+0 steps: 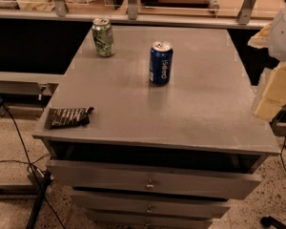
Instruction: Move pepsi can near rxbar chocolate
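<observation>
Hanging at the right edge of the view, the robot's pale cream, blocky gripper (pixel 275 93) sits off the tabletop, just beside the table's right rim and touching nothing that shows. It holds no object, and I cannot tell whether it is spread or pressed together. Above it a white rounded arm segment (pixel 284 27) runs out of the frame.

Well apart from the gripper, the dark blue cylindrical pepsi can with a silver top and white lettering (pixel 160 63) stands upright on the grey metal tabletop (pixel 200 113), somewhat behind the centre. A green-and-white drink can (pixel 103 37) stands upright near the back left corner, apart from the blue one.

The rxbar chocolate, a flat dark brown-black rectangular wrapper with pale lettering (pixel 68 117), lies flat at the front left corner, its left end close to the table's edge, well apart from both cans.

Under the top, a grey drawer with a small knob (pixel 149 184) stands partly pulled out, with more drawers below it. Black cables (pixel 24 151) trail over the speckled floor at the left.
</observation>
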You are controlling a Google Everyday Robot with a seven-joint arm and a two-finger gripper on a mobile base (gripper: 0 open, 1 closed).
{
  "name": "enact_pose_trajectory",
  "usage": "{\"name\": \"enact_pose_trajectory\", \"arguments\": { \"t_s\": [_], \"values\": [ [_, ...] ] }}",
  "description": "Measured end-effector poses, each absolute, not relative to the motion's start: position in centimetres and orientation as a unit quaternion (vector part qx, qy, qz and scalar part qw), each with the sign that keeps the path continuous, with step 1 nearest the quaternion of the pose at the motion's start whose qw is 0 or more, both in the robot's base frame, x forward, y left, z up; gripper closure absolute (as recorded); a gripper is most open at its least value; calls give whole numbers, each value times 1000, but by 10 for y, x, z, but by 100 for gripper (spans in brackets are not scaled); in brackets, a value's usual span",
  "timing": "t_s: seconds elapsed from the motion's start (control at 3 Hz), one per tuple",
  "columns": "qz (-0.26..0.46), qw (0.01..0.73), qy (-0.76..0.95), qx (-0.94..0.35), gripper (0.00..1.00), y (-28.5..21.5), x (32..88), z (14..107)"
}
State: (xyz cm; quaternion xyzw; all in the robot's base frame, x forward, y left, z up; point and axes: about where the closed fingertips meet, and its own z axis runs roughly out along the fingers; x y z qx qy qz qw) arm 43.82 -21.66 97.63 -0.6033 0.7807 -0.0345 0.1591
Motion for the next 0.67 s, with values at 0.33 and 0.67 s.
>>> {"name": "enact_pose_trajectory", "arguments": {
  "t_s": [0.33, 0.67],
  "values": [
    [-35, 162, 780, -603, 0, -216, 439, 977],
    [-13, 217, 763, -609, 0, -198, 493, 980]
  ]
}}
